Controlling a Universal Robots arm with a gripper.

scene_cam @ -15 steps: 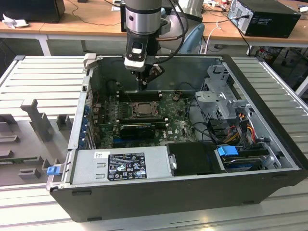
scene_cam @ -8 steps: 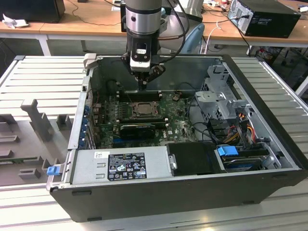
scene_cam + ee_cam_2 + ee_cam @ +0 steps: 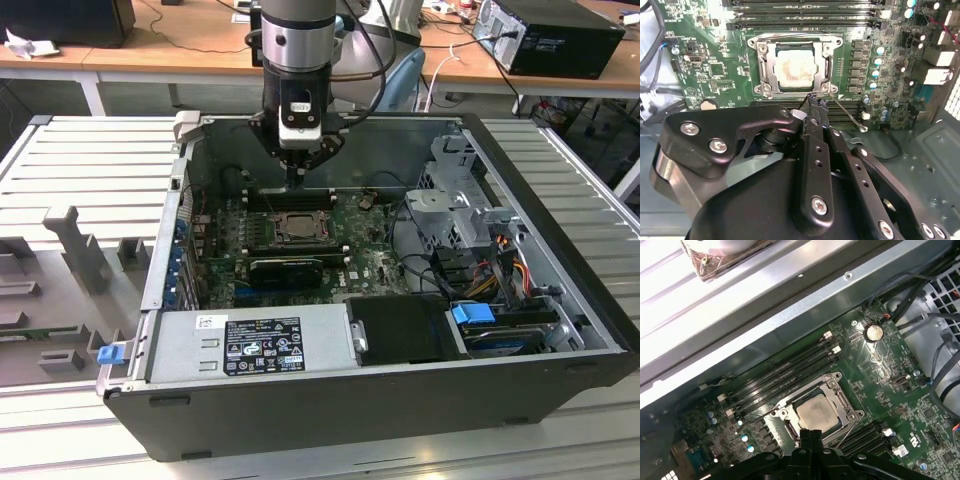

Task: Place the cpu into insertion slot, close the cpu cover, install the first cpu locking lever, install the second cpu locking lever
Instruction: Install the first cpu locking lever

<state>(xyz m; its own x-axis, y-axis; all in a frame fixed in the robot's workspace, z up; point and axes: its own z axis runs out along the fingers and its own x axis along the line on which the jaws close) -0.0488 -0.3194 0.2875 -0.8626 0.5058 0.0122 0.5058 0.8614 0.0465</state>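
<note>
1. Cpu (image 3: 796, 71): already seated flat in the insertion slot (image 3: 796, 36) on the green motherboard (image 3: 715, 65), with its tan-grey face on show in both wrist views. Placement judged done.
2. Cpu cover (image 3: 826, 62): lying flat around the chip and framing it through the central window. Closing judged done as well.
3. Locking levers: one thin wire lever (image 3: 847, 114) angling away from the socket's corner across the memory slots (image 3: 840, 121), apparently not hooked down. Other lever too fine to judge. Both lever steps best counted as not yet finished.
4. Gripper (image 3: 813, 100): fingers pressed together with nothing seen between them. Tips just beside the socket's edge, right at the root of that loose wire lever. Cannot tell whether touching it.
5. Seen from the exterior view: poised upright inside the open computer case (image 3: 380, 410), tips just above the socket and near the case's far wall.
</note>
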